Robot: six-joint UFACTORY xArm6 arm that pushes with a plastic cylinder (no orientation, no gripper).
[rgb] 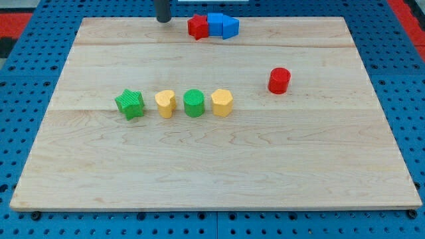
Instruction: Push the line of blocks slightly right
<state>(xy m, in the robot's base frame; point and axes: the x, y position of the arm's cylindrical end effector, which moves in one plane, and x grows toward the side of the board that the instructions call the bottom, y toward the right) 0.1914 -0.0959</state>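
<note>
A line of blocks lies across the middle of the wooden board (pixel 212 166): a green star (pixel 129 104), a yellow heart (pixel 165 103), a green cylinder (pixel 194 103) and a yellow hexagon (pixel 222 103), left to right, with small gaps. My tip (pixel 163 20) is at the board's top edge, far above the line, left of the red star.
A red star (pixel 197 26) touches a blue block (pixel 216 24) and a blue triangular block (pixel 230 27) at the view's top. A red cylinder (pixel 279 80) stands up and right of the line. Blue pegboard surrounds the board.
</note>
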